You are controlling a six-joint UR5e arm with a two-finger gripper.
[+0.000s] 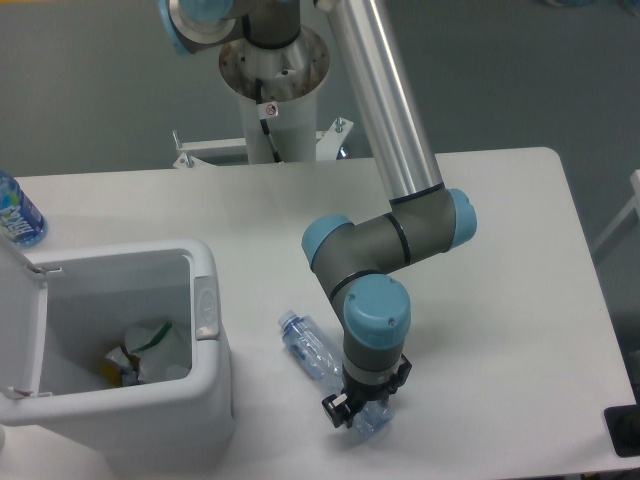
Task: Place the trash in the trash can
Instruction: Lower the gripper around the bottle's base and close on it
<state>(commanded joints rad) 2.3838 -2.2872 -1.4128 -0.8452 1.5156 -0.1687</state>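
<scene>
Now the gripper (352, 412) sits low at the near edge of the table (500, 250), jaws narrowed around the base end of the clear plastic bottle (318, 352). The bottle's long axis runs up and left from there, cap end pointing toward the open trash can (205, 300), which stands just left.

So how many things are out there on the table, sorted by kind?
Plastic bottles: 2, the clear bottle lying by the gripper, and the blue-labelled bottle at the far left edge.
Bins: 1, the white trash can, lid open, with crumpled trash inside, not counted piece by piece.
Total: 3 things.
</scene>
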